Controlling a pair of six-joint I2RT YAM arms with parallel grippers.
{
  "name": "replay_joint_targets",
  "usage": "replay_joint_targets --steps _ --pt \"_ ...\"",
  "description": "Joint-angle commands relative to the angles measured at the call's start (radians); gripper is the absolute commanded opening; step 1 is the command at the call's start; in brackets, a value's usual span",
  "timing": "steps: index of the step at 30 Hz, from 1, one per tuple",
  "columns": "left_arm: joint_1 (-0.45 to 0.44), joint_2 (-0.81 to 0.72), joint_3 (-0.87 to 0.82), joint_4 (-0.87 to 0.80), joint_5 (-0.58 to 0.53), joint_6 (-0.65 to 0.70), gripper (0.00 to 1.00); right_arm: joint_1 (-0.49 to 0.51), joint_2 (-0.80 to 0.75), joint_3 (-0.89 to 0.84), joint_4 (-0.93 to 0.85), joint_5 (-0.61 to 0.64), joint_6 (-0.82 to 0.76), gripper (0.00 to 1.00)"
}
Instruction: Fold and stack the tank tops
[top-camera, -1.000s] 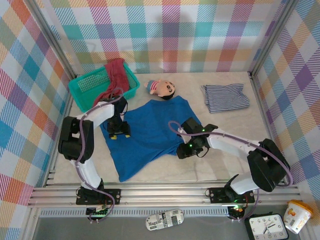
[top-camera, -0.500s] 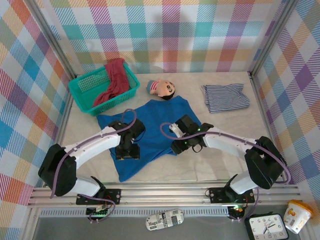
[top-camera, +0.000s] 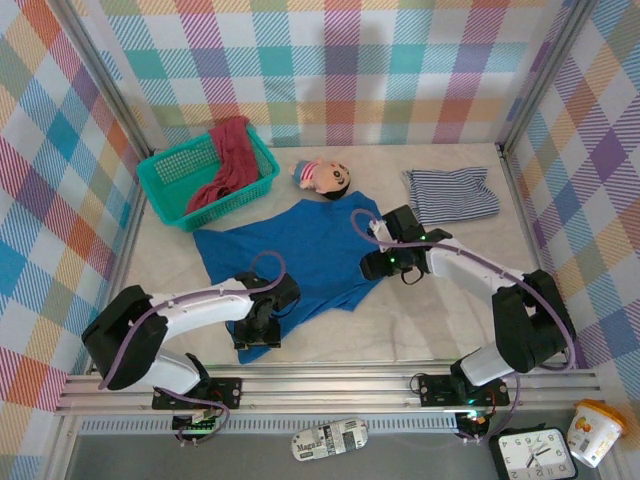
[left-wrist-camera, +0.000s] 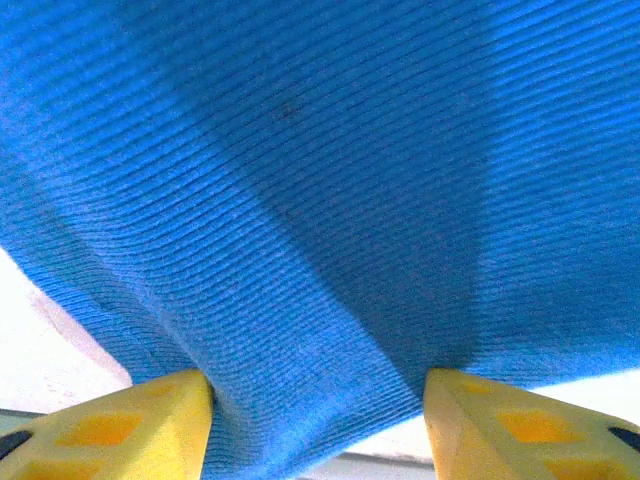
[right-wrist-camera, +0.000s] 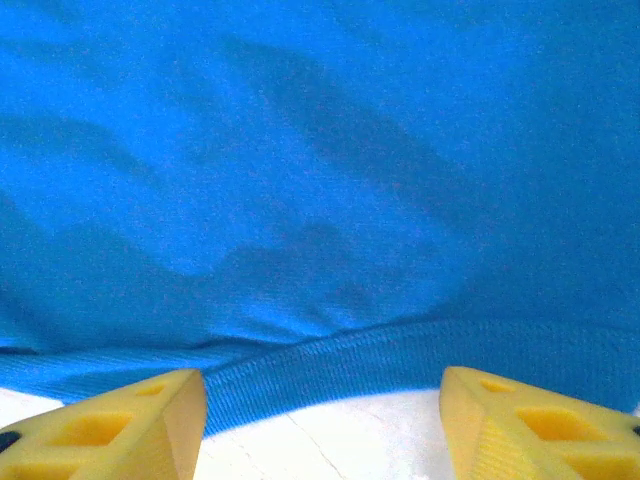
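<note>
Left pincer (top-camera: 257, 335), we note, has moved to the near-left corner of the central blue tank top (top-camera: 300, 250), right pincer (top-camera: 372, 266) to its right hem; both released. Doll (top-camera: 322, 177) just beyond it; striped tank top (top-camera: 452, 193) far right; red tank top (top-camera: 228, 160) in teal basket (top-camera: 160, 190).

Teal basket (top-camera: 185, 162) at 10 o'clock on counter (top-camera: 420, 322); doll (top-camera: 322, 177) at 12. Clock (top-camera: 532, 455) and cup (top-camera: 594, 432) at 5, off counter.
</note>
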Motion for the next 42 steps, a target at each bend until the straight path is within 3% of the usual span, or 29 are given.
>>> replay_joint_targets --steps 1,6,11,18,25,33,36,39,42 --pt "-0.011 0.021 -0.017 -0.029 -0.004 -0.034 0.54 -0.012 0.102 0.069 0.051 -0.077 0.031 0.62" --pt "-0.010 -0.054 0.005 -0.106 -0.037 -0.034 0.54 -0.030 0.247 0.153 -0.026 -0.115 0.092 0.57" --pt "0.019 -0.087 0.120 -0.117 -0.032 0.028 0.58 -0.029 0.240 0.074 -0.051 -0.128 0.159 0.57" --pt "0.158 0.029 0.130 0.072 -0.081 0.108 0.58 -0.029 0.160 -0.094 -0.112 -0.054 0.323 0.57" --pt "0.086 0.195 0.140 0.117 0.047 0.137 0.58 -0.034 0.049 -0.179 -0.226 0.007 0.467 0.57" --pt "0.016 0.154 0.017 0.112 0.157 0.121 0.57 -0.087 -0.149 -0.275 -0.402 0.071 0.595 0.58" --pt "0.005 0.107 0.021 0.108 0.194 0.140 0.58 -0.116 -0.250 -0.310 -0.420 0.070 0.608 0.58" --pt "0.020 0.094 0.098 0.023 0.155 0.189 0.59 -0.123 -0.294 -0.238 -0.435 0.071 0.585 0.59" --pt "0.070 0.084 0.198 -0.044 0.108 0.246 0.60 -0.123 -0.309 -0.151 -0.363 0.028 0.424 0.63"
